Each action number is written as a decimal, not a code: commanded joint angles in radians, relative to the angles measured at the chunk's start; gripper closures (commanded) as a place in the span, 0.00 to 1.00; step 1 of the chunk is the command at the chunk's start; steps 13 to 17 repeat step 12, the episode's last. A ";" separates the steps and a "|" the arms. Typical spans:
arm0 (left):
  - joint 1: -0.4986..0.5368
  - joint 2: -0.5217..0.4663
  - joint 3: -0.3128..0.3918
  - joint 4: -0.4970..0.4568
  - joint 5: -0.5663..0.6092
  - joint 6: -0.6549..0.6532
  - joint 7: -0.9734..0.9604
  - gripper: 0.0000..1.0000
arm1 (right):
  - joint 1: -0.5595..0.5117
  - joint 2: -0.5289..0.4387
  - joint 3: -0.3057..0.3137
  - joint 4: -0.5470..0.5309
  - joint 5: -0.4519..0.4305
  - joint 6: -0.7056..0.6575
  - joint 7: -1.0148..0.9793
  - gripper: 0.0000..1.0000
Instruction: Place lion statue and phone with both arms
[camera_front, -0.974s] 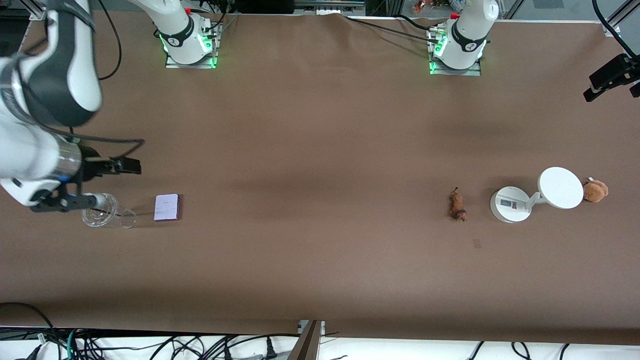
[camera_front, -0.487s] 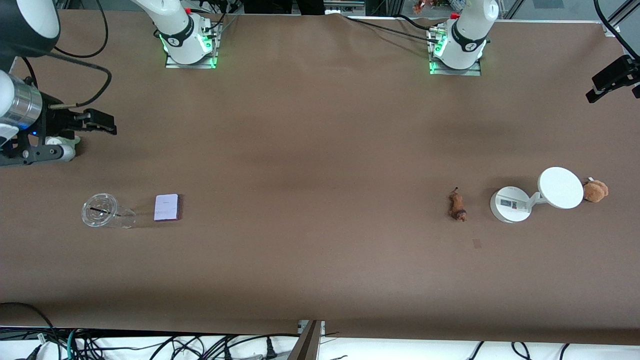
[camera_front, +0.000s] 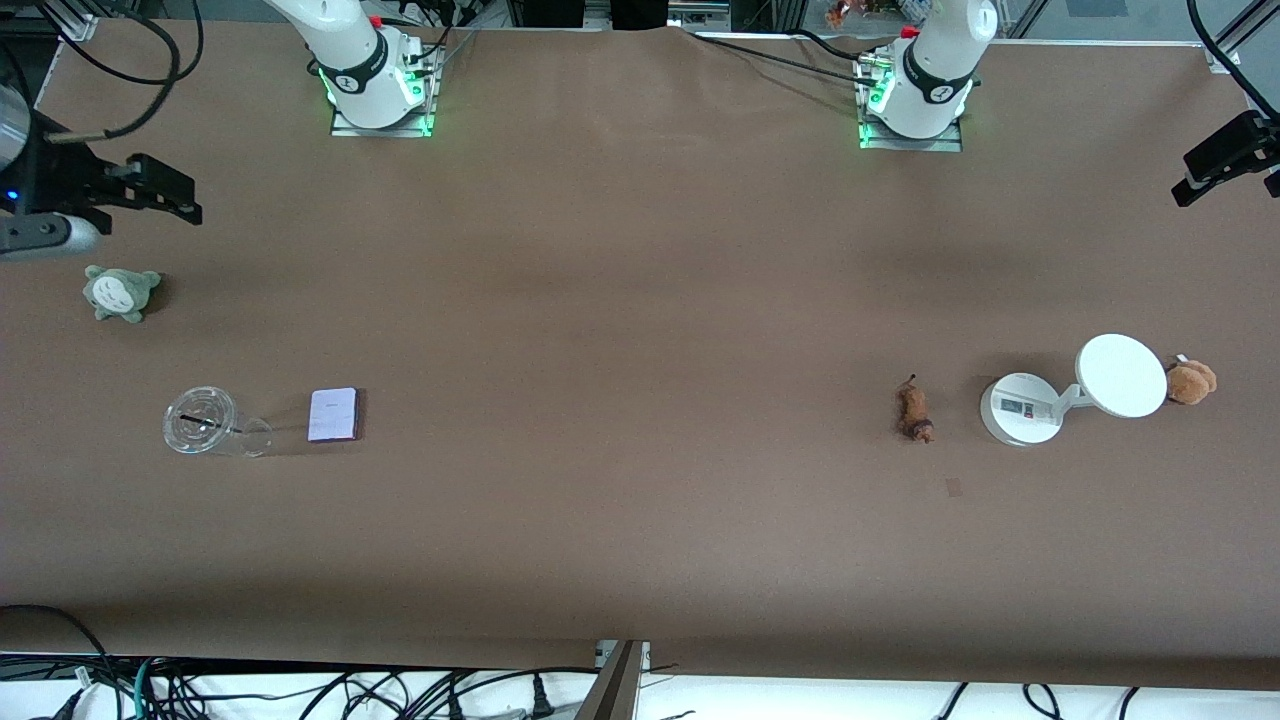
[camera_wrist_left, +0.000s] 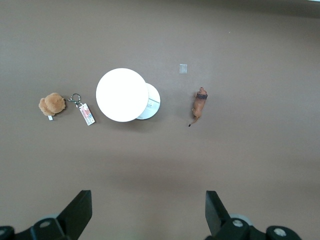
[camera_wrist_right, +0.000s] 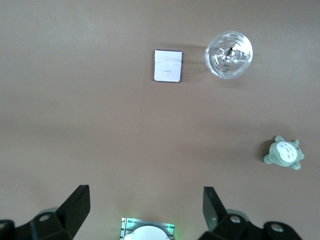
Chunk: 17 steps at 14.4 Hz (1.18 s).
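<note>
The lion statue, a tiny orange-brown figurine with a dark end, lies on the table toward the left arm's end, beside the white device; it also shows in the left wrist view. The phone, a flat pale lavender rectangle, lies toward the right arm's end beside a clear cup; it also shows in the right wrist view. My left gripper is open and empty, high over bare table. My right gripper is open and empty, high over the table, with its hand at the view's edge.
A clear cup stands upright beside the phone. A grey-green plush sits farther from the front camera than the cup. A white round-based device with a disc and a brown plush lie beside the lion.
My right arm has risen from over the cup and drawn back toward its end of the table, uncovering the grey-green plush. The left arm, phone and lion have not moved.
</note>
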 joint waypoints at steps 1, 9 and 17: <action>0.008 0.010 -0.009 0.025 -0.002 -0.002 0.002 0.00 | -0.035 -0.022 0.028 -0.044 -0.025 0.007 -0.009 0.00; 0.010 0.010 -0.006 0.016 0.004 -0.004 0.006 0.00 | -0.026 0.042 0.024 0.025 -0.028 0.000 -0.013 0.00; 0.011 0.010 -0.001 0.016 0.004 -0.004 0.010 0.00 | -0.026 0.048 0.024 0.027 -0.029 0.001 -0.013 0.00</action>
